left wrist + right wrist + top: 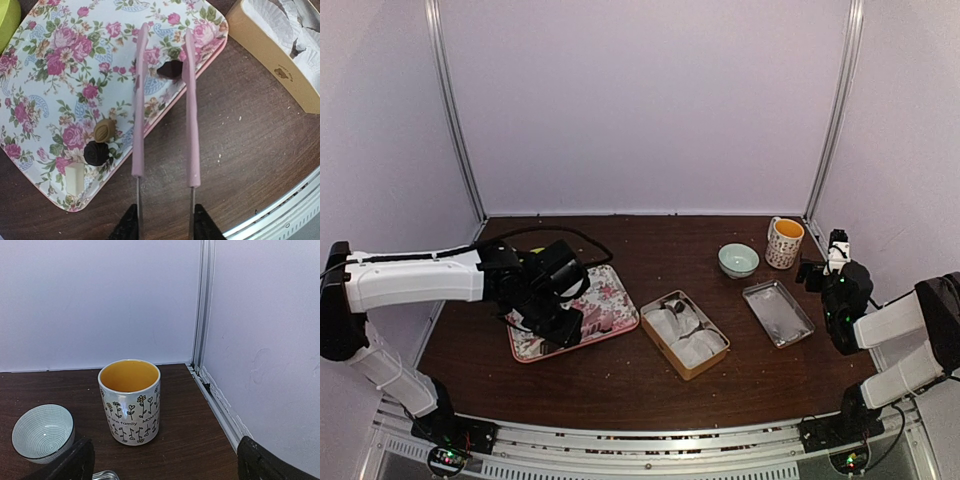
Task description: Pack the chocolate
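Note:
My left gripper (165, 222) is shut on pink tongs (191, 125) and hangs over the near right edge of a floral tray (45, 100). The tong arms stand apart, with a dark chocolate (169, 70) lying on the tray between their tips. A tan chocolate (104, 131), a dark one (96, 153) and a whitish one (75, 177) lie on the tray left of the tongs. A tan box (684, 333) with white paper cups sits right of the tray. My right gripper (165, 470) is open and empty at the far right, facing a mug.
A flowered mug with a yellow inside (784, 242), a pale green bowl (738, 260) and a small metal tray (777, 313) stand at the right. A yellow-green object (7, 20) shows at the tray's far corner. The box's edge (280, 65) lies close right of the tongs.

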`<state>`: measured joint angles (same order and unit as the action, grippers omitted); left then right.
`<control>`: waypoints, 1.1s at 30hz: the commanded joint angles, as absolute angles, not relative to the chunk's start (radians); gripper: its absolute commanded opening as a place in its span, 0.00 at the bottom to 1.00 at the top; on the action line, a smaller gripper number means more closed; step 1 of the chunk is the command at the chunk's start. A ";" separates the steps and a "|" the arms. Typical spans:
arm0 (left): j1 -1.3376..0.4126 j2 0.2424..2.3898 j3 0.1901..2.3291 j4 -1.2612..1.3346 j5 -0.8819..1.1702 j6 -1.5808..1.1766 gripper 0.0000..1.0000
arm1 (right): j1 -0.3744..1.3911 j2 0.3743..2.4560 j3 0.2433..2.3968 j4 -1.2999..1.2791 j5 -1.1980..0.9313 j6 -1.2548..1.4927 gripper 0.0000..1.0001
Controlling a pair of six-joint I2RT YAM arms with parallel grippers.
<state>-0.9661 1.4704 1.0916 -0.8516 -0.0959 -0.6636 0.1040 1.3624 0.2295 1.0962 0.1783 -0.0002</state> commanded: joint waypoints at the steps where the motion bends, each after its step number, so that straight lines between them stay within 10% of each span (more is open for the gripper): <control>1: -0.969 1.462 1.132 -0.859 -0.078 -0.638 0.34 | 0.095 1.359 0.243 1.098 0.173 0.002 1.00; 33: -0.912 1.414 1.175 -1.003 -0.100 -0.560 0.34 | 0.095 1.359 0.244 1.098 0.173 0.002 1.00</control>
<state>-0.9169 1.4693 1.1450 -1.0500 -0.1490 -0.5739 0.1040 1.3624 0.2295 1.0962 0.1783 -0.0006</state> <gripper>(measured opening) 0.342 0.999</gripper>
